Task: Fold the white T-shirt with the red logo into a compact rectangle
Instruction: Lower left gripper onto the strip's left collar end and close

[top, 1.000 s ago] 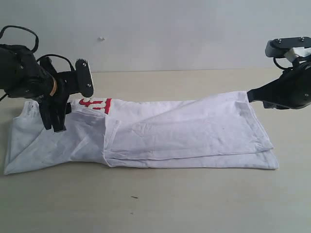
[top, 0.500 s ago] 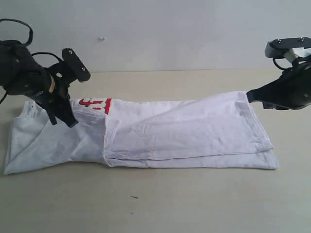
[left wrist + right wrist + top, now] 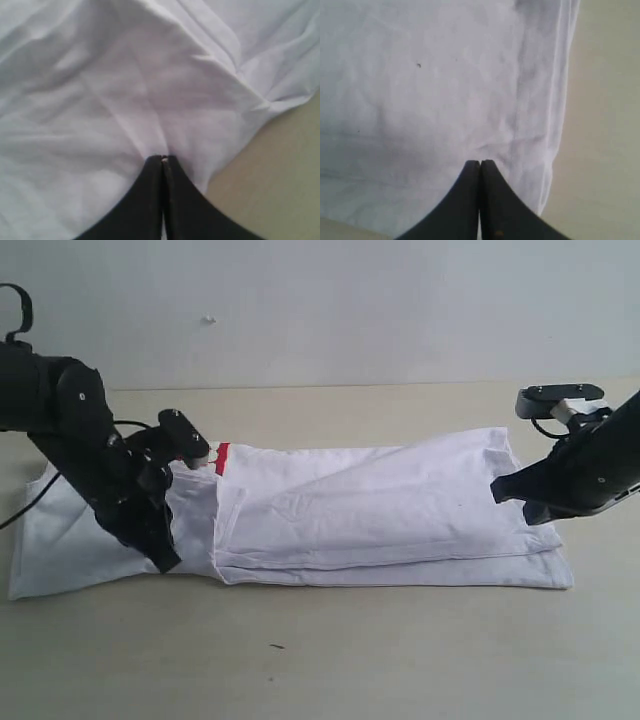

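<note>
The white T-shirt (image 3: 380,510) lies flat on the table, folded lengthwise into a long band. Only a sliver of the red logo (image 3: 222,458) shows beside my left arm. My left gripper (image 3: 168,560) is shut, with its tips down on the shirt near the front edge of the left part. In the left wrist view the shut left gripper (image 3: 163,159) touches creased cloth (image 3: 125,90). My right gripper (image 3: 497,490) is shut too, its tips above the shirt's right end. In the right wrist view the right gripper (image 3: 480,162) hovers over cloth (image 3: 420,75) close to the hem (image 3: 559,100).
The beige table (image 3: 350,660) runs around the shirt on all sides, with bare surface in front. A pale wall (image 3: 350,300) stands behind the table's back edge. A small dark speck (image 3: 277,646) lies on the table in front of the shirt.
My left gripper has shut and moved from over the chest area down to the shirt's front edge. My right gripper has left the far right corner and dropped toward the front. The shirt has not shifted.
</note>
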